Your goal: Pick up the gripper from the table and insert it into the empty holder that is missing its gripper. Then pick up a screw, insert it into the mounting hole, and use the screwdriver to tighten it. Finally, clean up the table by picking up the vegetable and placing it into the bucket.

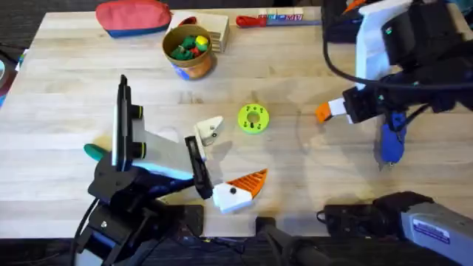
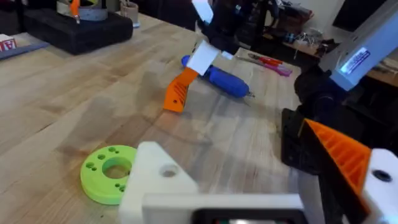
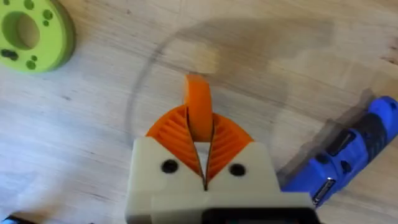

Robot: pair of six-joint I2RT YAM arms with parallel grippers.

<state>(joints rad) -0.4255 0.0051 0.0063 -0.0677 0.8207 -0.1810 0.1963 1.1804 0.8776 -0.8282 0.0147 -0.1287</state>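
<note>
My right gripper [image 1: 336, 109] [image 3: 199, 146] hangs just above the table at the right, shut on the gripper [image 1: 322, 113] [image 3: 198, 99] [image 2: 176, 92], a loose orange ribbed finger. The holder [image 1: 209, 129] [image 2: 155, 177] is the bare white block on one side of my open left gripper [image 1: 222, 161]; its mounting hole [image 2: 168, 170] faces up. The opposite block carries an orange finger [image 1: 247, 182]. Just right of my right gripper lies the blue screwdriver [image 1: 389, 140] [image 3: 348, 155]. The dark green vegetable [image 1: 94, 151] lies by my left arm. The bucket [image 1: 190, 50] stands at the back. A black screw sits in the lime-green disc.
A lime-green disc with holes [image 1: 253, 118] [image 2: 109, 173] lies between the two grippers. At the back are a red pouch [image 1: 133, 16], a wooden box [image 1: 216, 29] and a red-handled tool [image 1: 255, 20]. The orange finger of my left gripper lies between the disc and the front edge.
</note>
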